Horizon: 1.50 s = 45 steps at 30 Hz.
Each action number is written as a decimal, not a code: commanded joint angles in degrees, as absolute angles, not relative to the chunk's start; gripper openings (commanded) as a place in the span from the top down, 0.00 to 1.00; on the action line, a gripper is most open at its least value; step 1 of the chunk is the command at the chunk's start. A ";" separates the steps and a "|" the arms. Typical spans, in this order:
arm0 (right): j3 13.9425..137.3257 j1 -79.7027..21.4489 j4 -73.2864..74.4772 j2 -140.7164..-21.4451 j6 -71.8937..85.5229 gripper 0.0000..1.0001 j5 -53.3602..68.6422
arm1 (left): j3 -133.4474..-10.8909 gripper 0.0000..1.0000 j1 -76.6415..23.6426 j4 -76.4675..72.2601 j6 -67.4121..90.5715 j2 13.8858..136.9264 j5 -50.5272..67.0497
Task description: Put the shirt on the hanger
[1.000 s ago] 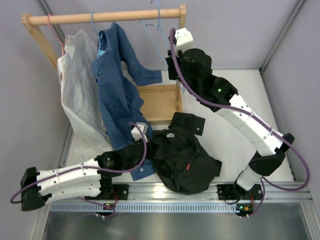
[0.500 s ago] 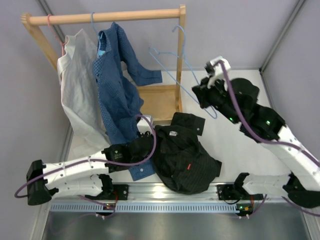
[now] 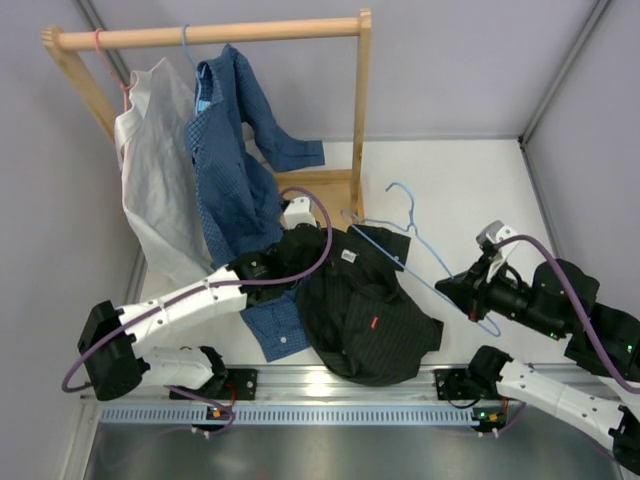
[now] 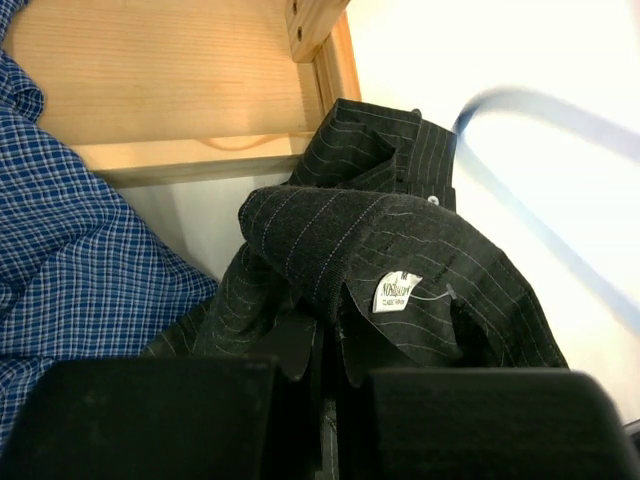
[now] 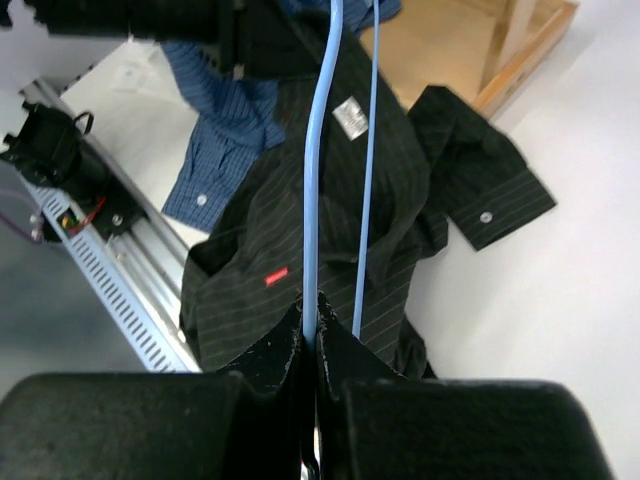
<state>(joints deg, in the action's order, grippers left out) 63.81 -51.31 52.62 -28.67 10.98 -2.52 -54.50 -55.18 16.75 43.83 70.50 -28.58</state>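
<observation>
On table (image 3: pixel 470 190), black shirt (image 3: pixel 370 320) lies crumpled, one fold pinched by left gripper (image 4: pixel 330 345). Right gripper (image 5: pixel 310 330) clamps light-blue hanger (image 5: pixel 313 200) over shirt. Hanger not yet inside; whole threading remains.

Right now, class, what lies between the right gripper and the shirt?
Only the hanger, held by the right gripper, reaching over bare table to the shirt; the top view shows it.
</observation>
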 commanded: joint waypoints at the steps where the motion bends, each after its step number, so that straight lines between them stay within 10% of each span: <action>1: 61.71 -51.15 54.76 -28.22 13.10 1.00 3.08 | -58.53 1.00 -53.18 15.47 43.95 71.98 -24.96; 15: 60.21 -51.15 53.36 -26.63 14.33 1.00 9.39 | -60.12 1.00 -51.68 12.67 34.22 70.84 -17.07; 29: 58.53 -51.07 40.37 -30.15 16.26 1.00 10.37 | -68.54 1.00 -54.22 10.44 13.98 61.96 23.46; 39: 52.65 -51.06 27.50 -17.59 17.93 1.00 -17.30 | -97.81 1.00 -67.49 28.73 5.99 69.95 9.43; 45: 52.29 -51.06 28.65 -20.04 16.53 1.00 -2.48 | -100.72 1.00 -69.70 30.67 7.81 78.04 -6.73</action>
<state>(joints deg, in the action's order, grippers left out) 53.06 -51.20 32.18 -17.61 17.10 -7.68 -100.33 -69.01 26.98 7.42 73.34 4.73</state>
